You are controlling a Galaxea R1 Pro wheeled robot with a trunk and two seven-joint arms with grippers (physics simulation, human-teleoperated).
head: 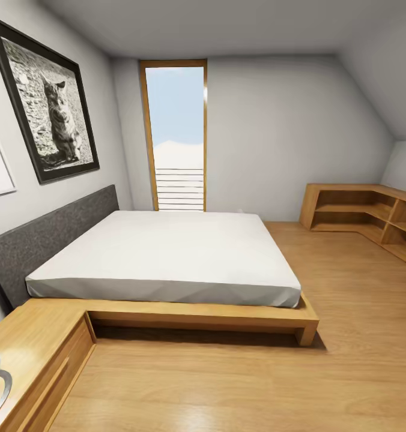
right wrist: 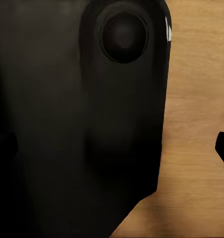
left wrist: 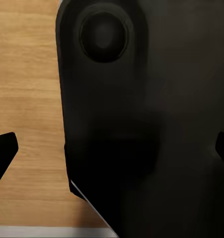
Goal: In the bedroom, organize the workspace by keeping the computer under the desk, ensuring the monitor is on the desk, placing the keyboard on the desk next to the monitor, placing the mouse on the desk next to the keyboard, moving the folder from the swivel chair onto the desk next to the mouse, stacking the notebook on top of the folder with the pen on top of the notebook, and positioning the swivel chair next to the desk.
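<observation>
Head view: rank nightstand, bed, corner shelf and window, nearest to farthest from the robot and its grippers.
1. Wooden nightstand, lower left, right by the robot.
2. Bed, centre, past the nightstand.
3. Corner shelf, far right along the wall.
4. Window, in the back wall behind the bed.

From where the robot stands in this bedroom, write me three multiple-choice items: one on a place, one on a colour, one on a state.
1. Where does the framed cat picture hang?
A. wall above the headboard
B. beside the corner shelves
C. over the window

2. What colour is the mattress?
A. blue
B. white
C. black

3. How does the bed lie?
A. piled with pillows
B. bare and flat
C. folded up

Answers: 1 A, the picture hangs on the wall over the grey headboard. 2 B, the mattress renders white on its wooden frame. 3 B, nothing lies on its smooth top.
</observation>
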